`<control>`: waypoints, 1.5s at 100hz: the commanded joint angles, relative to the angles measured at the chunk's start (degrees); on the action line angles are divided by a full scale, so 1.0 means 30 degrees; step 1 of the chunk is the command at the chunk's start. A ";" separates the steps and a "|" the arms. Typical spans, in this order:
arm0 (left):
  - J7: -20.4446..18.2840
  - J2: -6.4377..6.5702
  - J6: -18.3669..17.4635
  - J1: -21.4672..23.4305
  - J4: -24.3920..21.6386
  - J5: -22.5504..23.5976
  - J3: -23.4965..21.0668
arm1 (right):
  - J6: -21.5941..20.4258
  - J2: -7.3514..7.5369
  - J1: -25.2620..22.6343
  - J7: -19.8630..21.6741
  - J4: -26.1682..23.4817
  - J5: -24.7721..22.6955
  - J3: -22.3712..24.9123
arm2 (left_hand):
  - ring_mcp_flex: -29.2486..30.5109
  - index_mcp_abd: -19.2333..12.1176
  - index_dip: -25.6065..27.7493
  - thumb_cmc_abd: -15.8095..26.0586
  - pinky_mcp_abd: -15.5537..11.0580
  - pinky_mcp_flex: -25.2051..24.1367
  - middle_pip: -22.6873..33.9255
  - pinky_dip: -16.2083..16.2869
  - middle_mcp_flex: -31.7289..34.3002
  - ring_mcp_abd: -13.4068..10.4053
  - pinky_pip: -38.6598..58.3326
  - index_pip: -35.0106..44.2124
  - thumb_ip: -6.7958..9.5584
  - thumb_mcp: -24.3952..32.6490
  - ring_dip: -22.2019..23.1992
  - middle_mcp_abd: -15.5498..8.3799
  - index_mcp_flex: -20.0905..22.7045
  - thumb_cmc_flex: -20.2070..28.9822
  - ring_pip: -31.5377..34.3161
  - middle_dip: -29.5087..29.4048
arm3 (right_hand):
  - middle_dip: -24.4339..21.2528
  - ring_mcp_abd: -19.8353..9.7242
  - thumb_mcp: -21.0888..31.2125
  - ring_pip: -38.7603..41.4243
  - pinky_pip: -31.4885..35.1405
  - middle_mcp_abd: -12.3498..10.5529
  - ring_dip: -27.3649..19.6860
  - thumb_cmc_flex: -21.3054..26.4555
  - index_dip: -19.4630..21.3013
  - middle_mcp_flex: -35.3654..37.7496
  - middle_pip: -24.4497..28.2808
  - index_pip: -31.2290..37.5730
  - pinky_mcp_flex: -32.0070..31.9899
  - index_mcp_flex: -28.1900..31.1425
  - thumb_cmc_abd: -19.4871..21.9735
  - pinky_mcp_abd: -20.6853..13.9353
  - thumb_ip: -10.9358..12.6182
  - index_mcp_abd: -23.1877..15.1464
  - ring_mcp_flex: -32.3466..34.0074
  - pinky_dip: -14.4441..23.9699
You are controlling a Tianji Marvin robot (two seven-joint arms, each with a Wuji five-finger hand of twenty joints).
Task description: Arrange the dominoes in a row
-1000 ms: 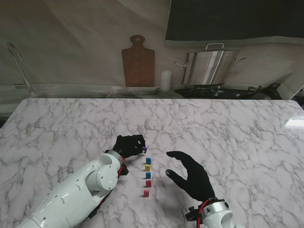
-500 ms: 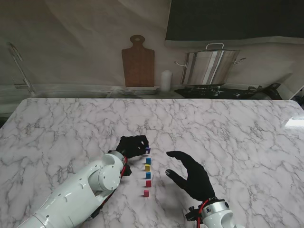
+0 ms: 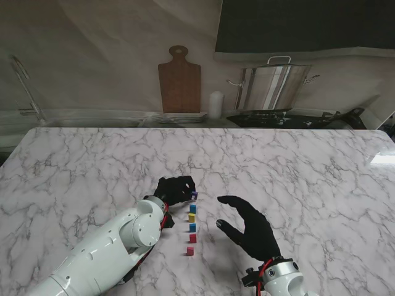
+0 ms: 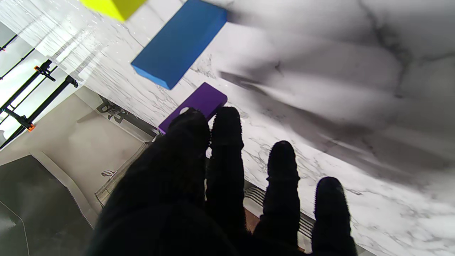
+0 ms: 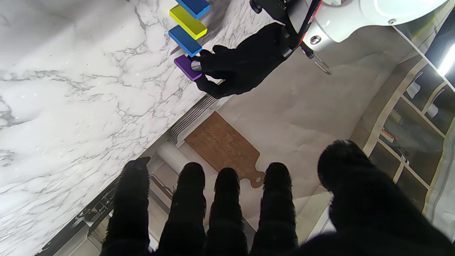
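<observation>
A row of upright dominoes stands mid-table: pink point(image 3: 190, 250) nearest me, then red point(image 3: 192, 238), blue point(image 3: 192, 227), yellow point(image 3: 191, 217) and blue point(image 3: 192, 208). My left hand point(image 3: 173, 189) is shut on a purple domino point(image 3: 194, 195) at the row's far end, pinched between thumb and fingers point(image 4: 199, 124); the right wrist view shows the purple domino point(image 5: 187, 67) beside the blue one point(image 5: 184, 40). Whether it touches the table I cannot tell. To the right of the row my right hand point(image 3: 248, 227) hovers open, fingers spread, holding nothing.
Behind the marble table point(image 3: 308, 166) a wooden cutting board point(image 3: 179, 79) leans on the wall, with a white cylinder point(image 3: 215, 105) and a steel pot point(image 3: 271, 86) on a stove to its right.
My left hand has carried the purple domino a little to the right, bringing it in line with the far end of the row. The right hand has stayed still.
</observation>
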 commanded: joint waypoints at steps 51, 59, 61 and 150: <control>-0.0764 -0.0072 -0.0137 0.0082 0.0329 -0.0630 0.0068 | 0.0018 -0.0039 -0.0155 -0.0018 -0.0098 0.0044 0.0052 | 0.0136 -0.0748 -0.0011 0.0971 -0.0246 -0.0127 -0.0241 0.0111 0.0927 -0.0483 0.0623 0.1089 0.0488 -0.0233 -0.0130 -0.0409 -0.0023 0.1272 0.0284 -0.0335 | 0.0104 -0.0016 0.0182 0.0281 0.0380 -0.0116 0.0197 -0.0310 -0.0015 0.0039 0.0334 0.0182 -0.0044 0.0110 -0.0229 0.0044 0.0173 -0.0195 0.0412 0.0202; -0.0865 -0.0057 -0.0145 0.0122 0.0288 -0.0722 0.0057 | 0.0016 -0.0039 -0.0151 -0.0021 -0.0096 0.0039 0.0053 | 0.0134 -0.0720 -0.0026 0.0970 -0.0252 -0.0137 -0.0253 0.0102 0.0936 -0.0475 0.0622 0.1070 0.0482 -0.0275 -0.0134 -0.0380 -0.0017 0.1251 0.0280 -0.0350 | 0.0105 -0.0001 0.0191 0.0270 0.0378 -0.0144 0.0193 -0.0301 -0.0016 0.0052 0.0338 0.0179 -0.0048 0.0103 -0.0229 0.0052 0.0175 -0.0197 0.0385 0.0202; -0.0894 -0.0054 -0.0145 0.0133 0.0275 -0.0753 0.0054 | 0.0016 -0.0039 -0.0150 -0.0021 -0.0095 0.0038 0.0051 | 0.0127 -0.0719 -0.0026 0.0960 -0.0262 -0.0159 -0.0257 0.0095 0.0939 -0.0476 0.0611 0.1069 0.0492 -0.0265 -0.0135 -0.0366 -0.0016 0.1284 0.0278 -0.0356 | 0.0102 -0.0013 0.0186 0.0272 0.0376 -0.0136 0.0194 -0.0314 -0.0016 0.0025 0.0326 0.0176 -0.0051 0.0097 -0.0219 0.0050 0.0173 -0.0200 0.0391 0.0201; -0.1202 0.0139 0.0075 0.0447 -0.0156 -0.0545 -0.0153 | 0.0029 -0.0025 -0.0113 0.0027 -0.0085 0.0014 0.0001 | -0.0165 -0.0079 -0.0289 0.0791 -0.0293 -0.0351 -0.0075 0.0049 0.0820 -0.0140 0.0548 0.0347 0.0565 -0.0332 -0.0078 0.0000 0.0333 0.0668 0.0181 -0.0240 | 0.0103 -0.0009 0.0191 0.0277 0.0371 -0.0123 0.0196 -0.0300 -0.0017 0.0025 0.0323 0.0171 -0.0042 0.0094 -0.0238 0.0044 0.0171 -0.0203 0.0408 0.0201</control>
